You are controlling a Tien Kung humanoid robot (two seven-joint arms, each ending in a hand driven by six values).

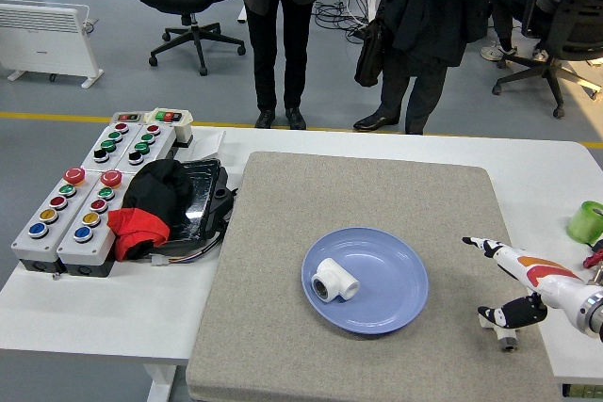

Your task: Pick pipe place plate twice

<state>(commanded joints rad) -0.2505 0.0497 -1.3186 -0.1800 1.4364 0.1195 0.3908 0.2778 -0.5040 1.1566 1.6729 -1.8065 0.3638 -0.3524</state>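
Note:
A white pipe fitting [334, 281] lies on the blue plate [388, 298], left of its middle. A second white pipe fitting [502, 327] lies on the grey mat [283, 233] near its right front edge, partly hidden by my right hand [504, 275]. That hand is white with orange and black marks. It hovers over the second fitting with fingers spread and holds nothing. The left arm is out of view.
Four grey button boxes [71, 214] and a black and red cloth [151, 204] on a black tray sit at the left. A green object [586, 221] stands at the right edge. Two people stand beyond the table's far side.

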